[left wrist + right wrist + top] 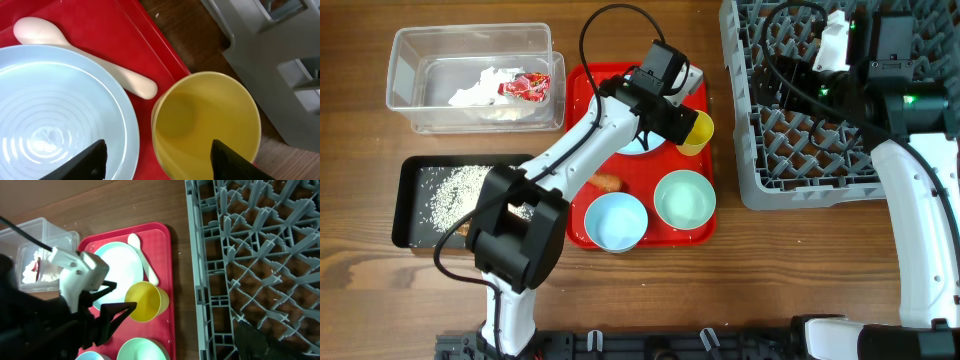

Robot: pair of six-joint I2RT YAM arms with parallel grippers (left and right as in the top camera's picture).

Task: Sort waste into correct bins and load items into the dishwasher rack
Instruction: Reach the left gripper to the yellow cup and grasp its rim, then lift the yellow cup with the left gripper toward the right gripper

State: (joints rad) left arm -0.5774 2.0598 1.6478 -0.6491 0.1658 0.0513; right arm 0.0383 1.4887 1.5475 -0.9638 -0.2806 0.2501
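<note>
My left gripper (160,162) is open over the red tray (642,188). One finger is above the light blue plate (55,115), the other over the mouth of the small yellow cup (205,120). A white spoon (100,62) lies beside the plate. In the overhead view the left gripper (680,122) is at the cup (698,133). An orange carrot (608,183), a light blue bowl (616,221) and a pale green bowl (684,199) sit on the tray. My right gripper (167,345) is open and empty above the grey dishwasher rack (800,150).
The clear tub (405,70) at the back left holds a crumpled tissue (480,88) and a red wrapper (525,87). The black tray (405,200) at the left holds rice (450,190). My left arm crosses above the black tray's right end.
</note>
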